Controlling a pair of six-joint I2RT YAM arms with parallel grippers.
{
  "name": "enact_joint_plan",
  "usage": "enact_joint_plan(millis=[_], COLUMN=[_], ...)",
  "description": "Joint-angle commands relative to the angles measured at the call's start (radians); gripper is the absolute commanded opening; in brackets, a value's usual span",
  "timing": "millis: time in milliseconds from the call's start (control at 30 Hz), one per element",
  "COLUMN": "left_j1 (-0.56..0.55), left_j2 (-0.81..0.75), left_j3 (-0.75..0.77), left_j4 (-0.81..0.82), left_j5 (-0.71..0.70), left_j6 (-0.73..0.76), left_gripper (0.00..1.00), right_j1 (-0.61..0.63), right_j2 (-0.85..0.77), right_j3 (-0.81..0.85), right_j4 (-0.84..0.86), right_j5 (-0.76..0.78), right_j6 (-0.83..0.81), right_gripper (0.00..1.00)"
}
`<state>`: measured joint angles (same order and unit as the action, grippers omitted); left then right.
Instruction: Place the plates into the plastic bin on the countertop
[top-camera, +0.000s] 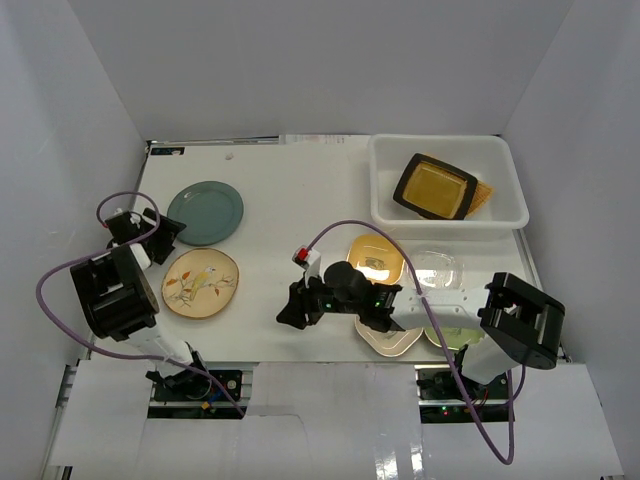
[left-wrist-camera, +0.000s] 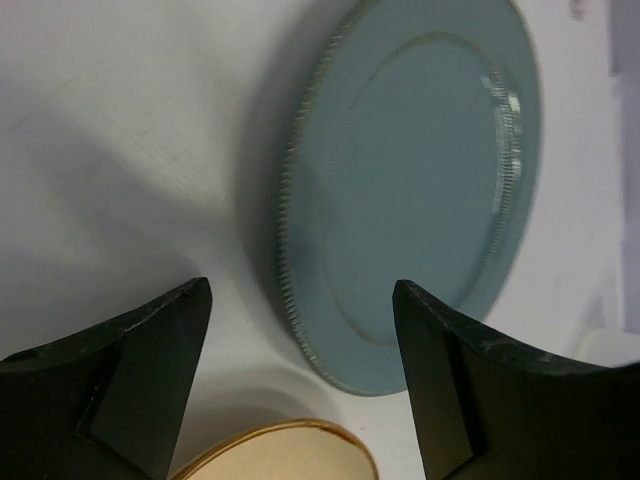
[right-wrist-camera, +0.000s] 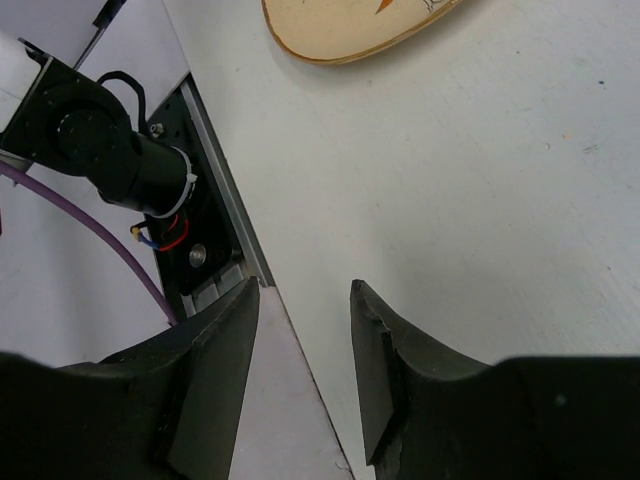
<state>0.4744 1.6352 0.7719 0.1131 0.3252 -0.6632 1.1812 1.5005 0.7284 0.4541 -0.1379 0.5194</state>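
The plastic bin (top-camera: 383, 205) stands at the back right and holds the black-rimmed yellow rectangle plate (top-camera: 434, 187) on top of a woven fan tray (top-camera: 484, 194). A teal round plate (top-camera: 205, 212) and a tan oval plate (top-camera: 200, 283) lie at the left of the countertop (top-camera: 285, 200). My left gripper (top-camera: 165, 232) is open and empty, just left of the teal plate (left-wrist-camera: 420, 190), with the tan plate's rim (left-wrist-camera: 285, 455) below it. My right gripper (top-camera: 290, 312) is open and empty over the countertop's near edge. Yellow (top-camera: 375, 258), clear glass (top-camera: 437, 270), cream (top-camera: 390, 340) and green (top-camera: 443, 337) dishes lie under the right arm.
In the right wrist view, the tan oval plate (right-wrist-camera: 360, 25) shows at the top, and the left arm's base with its purple cable (right-wrist-camera: 100, 150) sits past the countertop's near edge. White walls enclose the left, back and right sides.
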Motion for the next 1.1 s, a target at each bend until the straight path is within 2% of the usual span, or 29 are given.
enact_joint_plan(millis=[0, 233, 333, 433, 467, 567, 600, 667, 867, 933, 1033, 1067], left_j1=[0.012, 0.024, 0.024, 0.023, 0.024, 0.026, 0.029, 0.036, 0.043, 0.038, -0.005, -0.011], left_j2=[0.057, 0.238, 0.308, 0.373, 0.383, 0.413, 0.419, 0.423, 0.382, 0.356, 0.324, 0.302], left_j3=[0.062, 0.095, 0.093, 0.083, 0.072, 0.061, 0.064, 0.061, 0.03, -0.008, -0.061, -0.077], left_j4=[0.105, 0.215, 0.293, 0.404, 0.433, 0.526, 0.531, 0.546, 0.713, 0.808, 0.953, 0.983], left_j5=[0.101, 0.184, 0.219, 0.279, 0.293, 0.331, 0.339, 0.357, 0.429, 0.443, 0.474, 0.472], left_j6=[0.048, -0.009, -0.079, -0.128, -0.165, -0.213, -0.216, -0.228, -0.377, -0.479, -0.612, -0.642], left_gripper=[0.85, 0.74, 0.67, 0.52, 0.39, 0.23, 0.1, 0.0, 0.0, 0.0, 0.0, 0.0], right_j1=[0.001, 0.001, 0.001, 0.0, 0.0, -0.018, -0.029, -0.063, -0.213, -0.268, -0.322, -0.334], right_j2=[-0.019, 0.015, 0.032, 0.035, 0.035, 0.043, 0.041, 0.04, 0.015, 0.015, 0.064, 0.09], right_j3=[-0.021, 0.035, 0.058, 0.063, 0.063, 0.066, 0.069, 0.072, 0.108, 0.133, 0.24, 0.281], right_j4=[0.081, 0.047, 0.046, 0.044, 0.043, 0.04, 0.037, 0.037, -0.003, -0.005, -0.057, -0.077], right_j5=[0.0, 0.018, 0.029, 0.053, 0.082, 0.103, 0.1, 0.092, 0.005, -0.031, 0.006, 0.006], right_j6=[0.01, -0.022, -0.025, -0.027, -0.032, -0.044, -0.042, -0.044, -0.052, -0.045, -0.082, -0.091], right_gripper=[0.48, 0.49, 0.49, 0.49, 0.49, 0.48, 0.48, 0.48, 0.49, 0.52, 0.61, 0.71])
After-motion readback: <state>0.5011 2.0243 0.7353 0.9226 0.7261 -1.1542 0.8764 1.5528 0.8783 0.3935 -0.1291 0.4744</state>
